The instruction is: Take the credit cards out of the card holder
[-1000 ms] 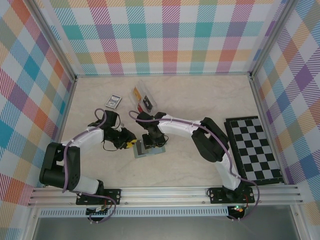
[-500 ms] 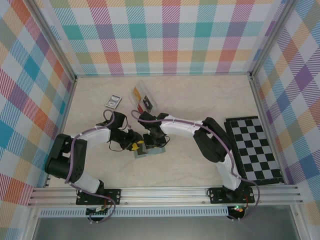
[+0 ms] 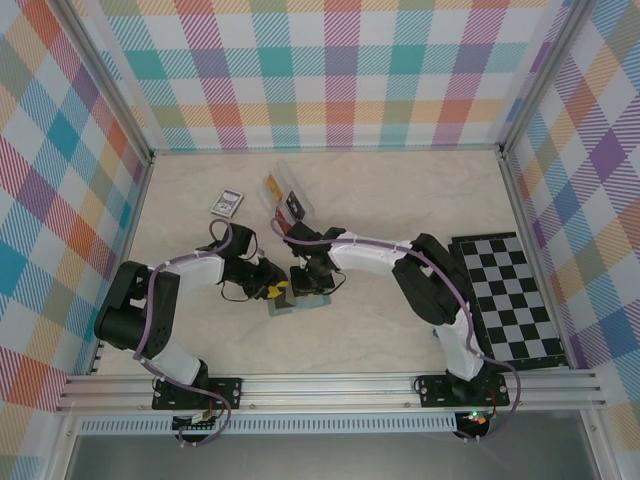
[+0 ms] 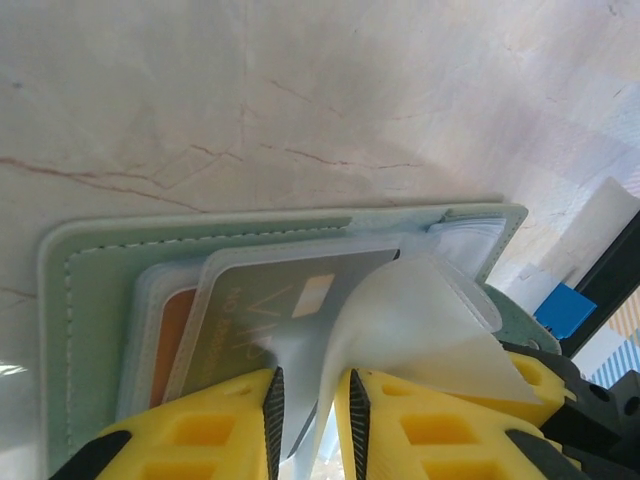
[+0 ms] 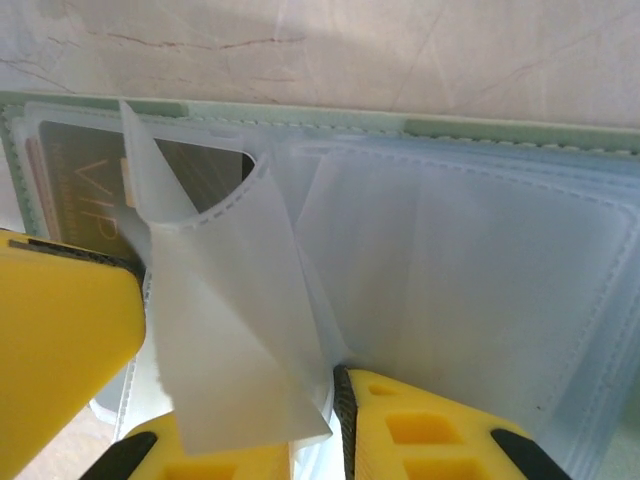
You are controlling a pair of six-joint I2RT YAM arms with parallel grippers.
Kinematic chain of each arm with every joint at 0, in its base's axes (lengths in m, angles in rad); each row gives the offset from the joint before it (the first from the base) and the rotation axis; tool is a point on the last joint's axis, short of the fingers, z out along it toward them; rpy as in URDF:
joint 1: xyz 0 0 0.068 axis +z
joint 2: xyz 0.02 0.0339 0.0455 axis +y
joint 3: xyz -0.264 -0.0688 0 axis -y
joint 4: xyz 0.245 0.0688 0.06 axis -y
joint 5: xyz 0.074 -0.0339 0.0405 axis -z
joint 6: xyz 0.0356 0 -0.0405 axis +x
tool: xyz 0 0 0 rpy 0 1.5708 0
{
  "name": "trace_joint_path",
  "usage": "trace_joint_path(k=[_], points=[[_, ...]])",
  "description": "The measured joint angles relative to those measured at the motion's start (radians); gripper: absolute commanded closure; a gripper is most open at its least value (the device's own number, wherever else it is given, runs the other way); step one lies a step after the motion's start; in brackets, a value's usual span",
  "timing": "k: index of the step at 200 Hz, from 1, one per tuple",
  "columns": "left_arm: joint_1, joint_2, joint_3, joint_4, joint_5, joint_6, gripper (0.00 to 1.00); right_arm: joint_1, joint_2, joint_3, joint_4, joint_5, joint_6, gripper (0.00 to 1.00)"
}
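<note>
The sage-green card holder (image 3: 318, 299) lies open on the table between both grippers. In the left wrist view its green cover (image 4: 95, 300) frames pale sleeves holding a tan VIP credit card (image 4: 270, 310) and an orange card (image 4: 175, 330). My left gripper (image 4: 312, 380) is part open around the sleeved corner of the tan card. A translucent flap (image 4: 420, 330) curls up beside it. My right gripper (image 5: 315, 420) is part open at that clear flap (image 5: 230, 330), above the empty sleeves (image 5: 470, 270). From above, the left gripper (image 3: 272, 291) and right gripper (image 3: 305, 283) nearly touch.
A clear plastic compartment tray (image 3: 288, 195) and a grey-edged picture card (image 3: 226, 203) lie behind the arms. A checkerboard (image 3: 510, 298) sits at the right. Plaid walls close three sides. A small blue block (image 4: 563, 308) shows past the wallet.
My left gripper has slid right onto the wallet's left edge, its arm folding closer. The right gripper has narrowed on the flap and hardly moved.
</note>
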Motion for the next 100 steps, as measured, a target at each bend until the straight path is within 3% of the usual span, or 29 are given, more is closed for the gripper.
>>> trace_joint_path(k=[100], points=[[0.000,0.018,0.000,0.027,0.020,-0.003,0.75,-0.041,-0.098,-0.113,0.116,-0.077,0.048,0.70]])
